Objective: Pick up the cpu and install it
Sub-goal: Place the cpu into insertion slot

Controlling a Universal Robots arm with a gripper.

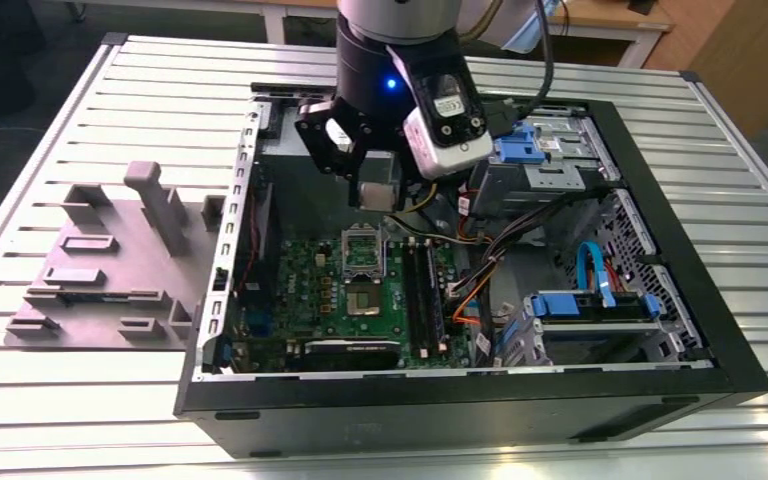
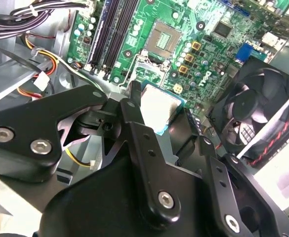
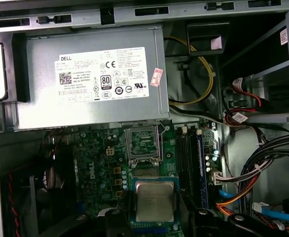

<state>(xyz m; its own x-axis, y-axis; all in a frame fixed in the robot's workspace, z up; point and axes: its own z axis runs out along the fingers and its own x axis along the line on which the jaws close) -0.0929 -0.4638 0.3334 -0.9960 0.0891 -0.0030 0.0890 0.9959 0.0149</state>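
My gripper (image 1: 376, 185) hangs inside the open computer case (image 1: 704, 330), shut on the cpu (image 1: 377, 197), a small flat square chip with a silvery top. Both wrist views show the cpu (image 3: 155, 198) (image 2: 158, 104) held by its edges between the black fingers (image 2: 132, 116). It is level and above the green motherboard (image 1: 317, 290). The open socket (image 3: 143, 143) (image 2: 166, 37) (image 1: 361, 250), a dark square in a metal frame, lies on the board just beyond the chip with nothing in it.
A grey power supply (image 3: 95, 79) with a white label sits beyond the socket. Memory slots (image 3: 196, 163) and bundled cables (image 3: 263, 168) run beside it, and a black fan (image 2: 263, 108) is on the other side. A grey fixture block (image 1: 104, 260) stands on the table at the exterior view's left.
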